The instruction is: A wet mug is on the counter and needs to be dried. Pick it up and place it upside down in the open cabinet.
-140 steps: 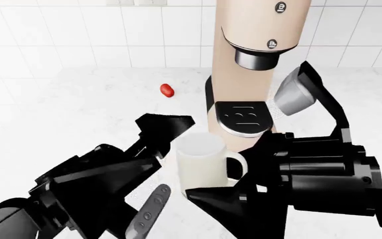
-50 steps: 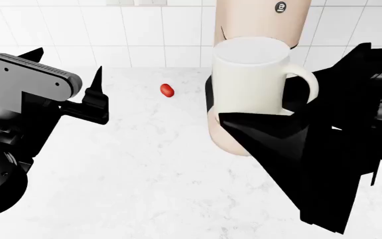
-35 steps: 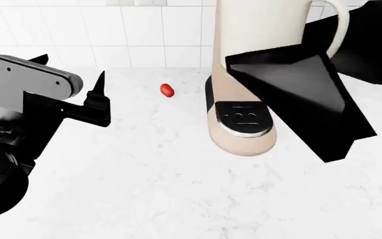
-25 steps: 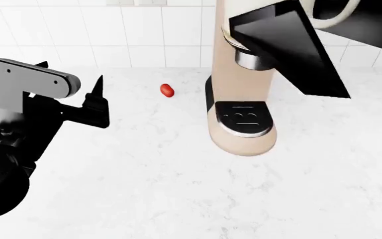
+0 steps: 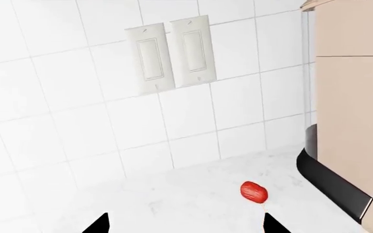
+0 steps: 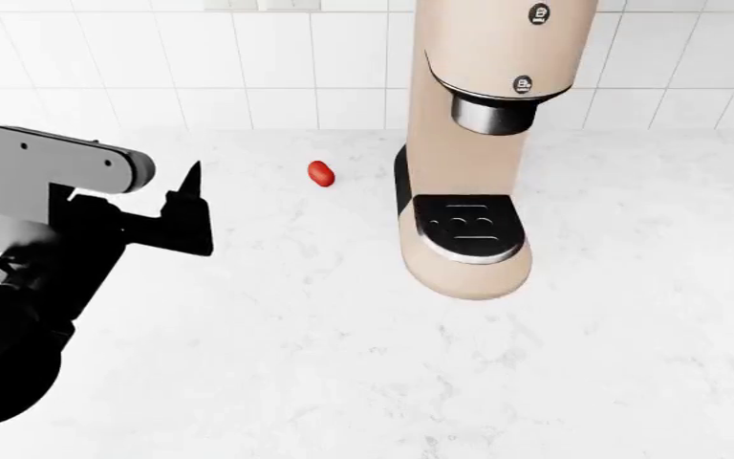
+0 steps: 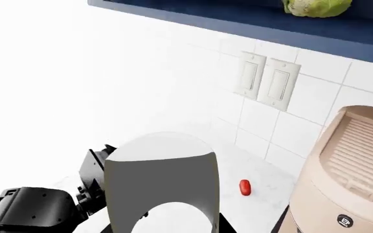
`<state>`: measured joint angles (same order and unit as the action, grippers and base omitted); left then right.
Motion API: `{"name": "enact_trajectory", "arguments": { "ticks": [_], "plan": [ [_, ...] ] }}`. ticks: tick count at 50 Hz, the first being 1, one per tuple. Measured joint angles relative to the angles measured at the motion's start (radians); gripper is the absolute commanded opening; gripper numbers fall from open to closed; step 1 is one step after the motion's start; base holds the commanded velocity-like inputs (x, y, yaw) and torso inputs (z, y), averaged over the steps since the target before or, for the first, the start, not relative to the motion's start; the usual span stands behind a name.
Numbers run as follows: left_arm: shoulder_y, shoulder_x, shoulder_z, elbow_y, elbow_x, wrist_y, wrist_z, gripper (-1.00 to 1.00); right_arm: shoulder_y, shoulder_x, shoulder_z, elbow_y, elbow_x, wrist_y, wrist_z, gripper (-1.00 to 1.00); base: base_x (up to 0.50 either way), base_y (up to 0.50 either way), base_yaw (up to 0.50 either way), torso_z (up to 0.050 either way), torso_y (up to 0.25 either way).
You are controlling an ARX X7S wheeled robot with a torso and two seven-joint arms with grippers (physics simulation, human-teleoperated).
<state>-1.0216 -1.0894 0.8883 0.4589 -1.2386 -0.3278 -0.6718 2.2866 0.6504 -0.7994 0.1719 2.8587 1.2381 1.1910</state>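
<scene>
Fingers of the right gripper are sitting on either side of the mug, holding it.
The mug (image 7: 161, 187) is filling its wrist camera, high above the counter (image 6: 341, 335); left gripper (image 5: 183, 224) tips are standing apart at 6 o'clock.

A white tiled wall (image 6: 150, 67) with thin grey grout lines rises behind the worktop. Two white rocker switches (image 5: 168, 52) sit side by side on it. Above, a dark blue cabinet shelf (image 7: 251, 24) carries a green cabbage-like head (image 7: 317, 7). Light is even and bright, with soft shadows.
</scene>
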Motion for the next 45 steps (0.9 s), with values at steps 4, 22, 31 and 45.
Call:
{"name": "enact_trajectory", "arguments": {
  "ticks": [4, 22, 31, 45],
  "plan": [
    [0.002, 0.002, 0.0, -0.002, -0.001, 0.001, -0.001, 1.0, 0.021, -0.042, 0.027, 0.081, 0.0, 0.041, 0.053, -1.0, 0.0, 0.0, 0.0, 0.0, 0.0],
    [0.012, 0.013, 0.001, -0.015, 0.003, 0.007, 0.003, 1.0, 0.059, -0.246, 0.272, 0.473, -0.091, 0.253, 0.321, -1.0, 0.0, 0.0, 0.0, 0.0, 0.0],
    [0.021, 0.015, 0.001, -0.019, 0.007, 0.014, 0.006, 1.0, 0.063, -0.301, 0.363, 0.551, -0.216, 0.296, 0.357, -1.0, 0.0, 0.0, 0.0, 0.0, 0.001],
    [0.026, 0.017, -0.001, -0.022, 0.007, 0.02, 0.01, 1.0, 0.065, -0.338, 0.451, 0.587, -0.592, 0.32, 0.221, -1.0, 0.0, 0.0, 0.0, 0.0, 0.0]
  ]
}}
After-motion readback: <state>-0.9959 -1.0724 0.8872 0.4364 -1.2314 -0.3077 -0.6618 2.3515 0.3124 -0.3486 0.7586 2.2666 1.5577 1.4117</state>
